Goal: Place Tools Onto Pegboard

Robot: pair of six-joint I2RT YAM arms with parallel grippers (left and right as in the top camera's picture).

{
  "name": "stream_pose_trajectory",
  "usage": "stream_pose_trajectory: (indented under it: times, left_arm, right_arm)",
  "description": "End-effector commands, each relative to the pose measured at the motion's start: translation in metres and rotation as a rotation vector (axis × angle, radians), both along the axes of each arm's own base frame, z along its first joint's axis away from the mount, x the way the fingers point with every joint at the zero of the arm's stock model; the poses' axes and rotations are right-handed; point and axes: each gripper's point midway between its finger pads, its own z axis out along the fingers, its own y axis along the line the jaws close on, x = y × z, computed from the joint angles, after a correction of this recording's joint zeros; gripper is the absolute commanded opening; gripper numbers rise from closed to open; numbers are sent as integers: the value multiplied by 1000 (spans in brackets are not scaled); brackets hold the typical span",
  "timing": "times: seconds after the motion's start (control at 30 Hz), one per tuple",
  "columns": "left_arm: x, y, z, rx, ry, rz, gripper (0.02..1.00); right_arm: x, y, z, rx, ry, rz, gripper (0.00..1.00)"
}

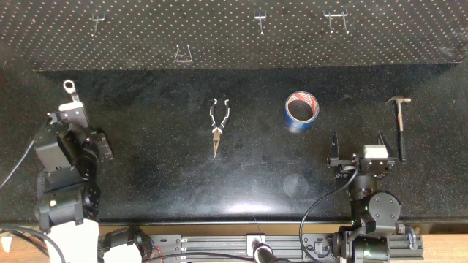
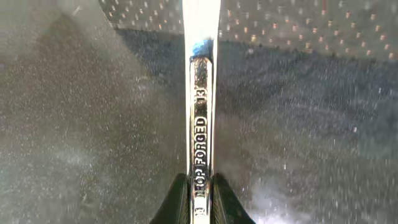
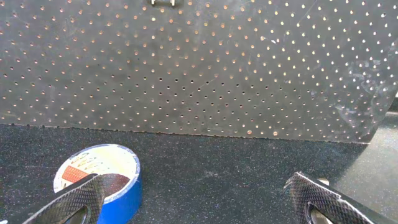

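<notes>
Left wrist view shows the left gripper clenched on the wrench by its shank, ring end aimed at the pegboard, probably for hooking, while the right gripper sits spread wide beside the tape.

There is one combination wrench, one pair of needle-nose pliers, one roll of blue tape and one hammer. The one pegboard carries four metal hooks.
</notes>
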Motion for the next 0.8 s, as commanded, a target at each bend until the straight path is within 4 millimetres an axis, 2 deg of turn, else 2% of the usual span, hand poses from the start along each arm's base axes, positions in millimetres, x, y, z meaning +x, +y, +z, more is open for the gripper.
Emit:
stream_pose_trajectory:
  times: [0.03,0.27,0.5,0.8]
  left_arm:
    - [24,-8,21,14,-118,-30,29]
    - [53,-31,22,15,-141,-119,29]
    - [74,-27,32,29,-184,-116,29]
    - [84,-25,30,55,-185,-134,27]
  right_arm:
    - [0,-2,-1,-11,1,-10,976]
    - [0,-2,-1,-11,1,-10,976]
    - [0,-2,-1,-11,1,-10,976]
    - [0,-2,-1,-11,1,-10,976]
